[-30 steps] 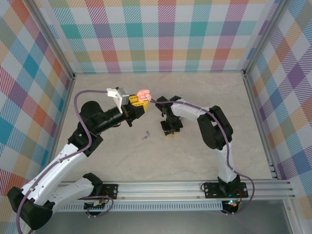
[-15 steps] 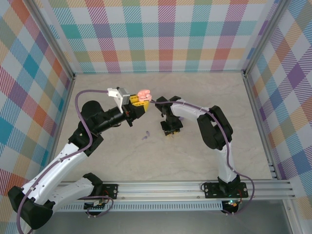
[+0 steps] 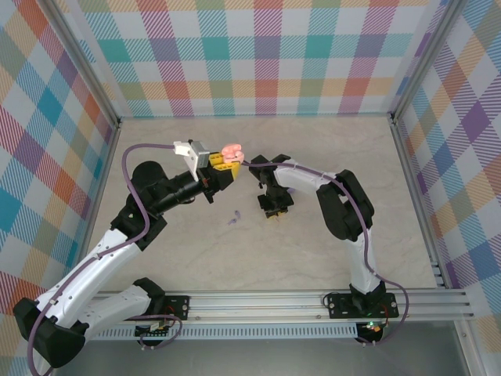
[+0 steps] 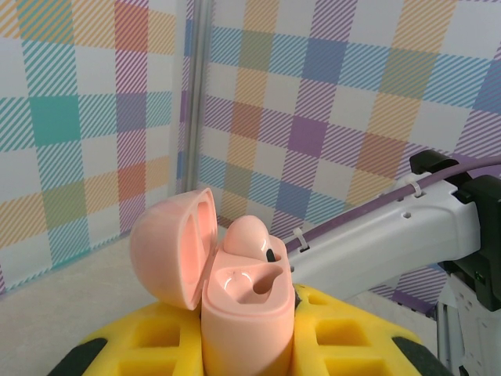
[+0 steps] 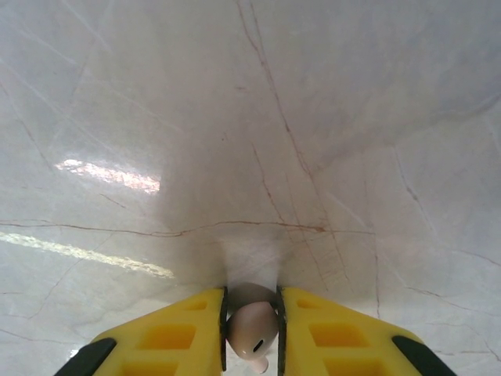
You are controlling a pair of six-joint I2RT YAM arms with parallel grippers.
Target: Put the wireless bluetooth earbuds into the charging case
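Observation:
The pink charging case (image 4: 249, 313) stands upright with its lid (image 4: 168, 247) swung open to the left, held above the table. My left gripper (image 3: 222, 166) is shut on its body. One pink earbud (image 4: 249, 233) sits in the far socket, and the near socket (image 4: 252, 282) is hollow. My right gripper (image 5: 252, 304) points down at the marble table (image 5: 235, 117), its yellow fingers (image 5: 180, 333) shut on a pale pink earbud (image 5: 252, 333) just off the surface. In the top view the right gripper (image 3: 272, 210) is right of the case (image 3: 231, 150). A small lilac mark (image 3: 233, 218) lies on the table between the arms.
Checked walls (image 3: 266, 55) close in the table on three sides, with metal posts at the back corners. The right arm's white link and purple cable (image 4: 391, 227) pass just behind the case. A rail (image 3: 274, 301) runs along the near edge.
The right gripper's fingers have drawn in onto the pale pink earbud. Both arms have hardly moved, and the case stays held open.

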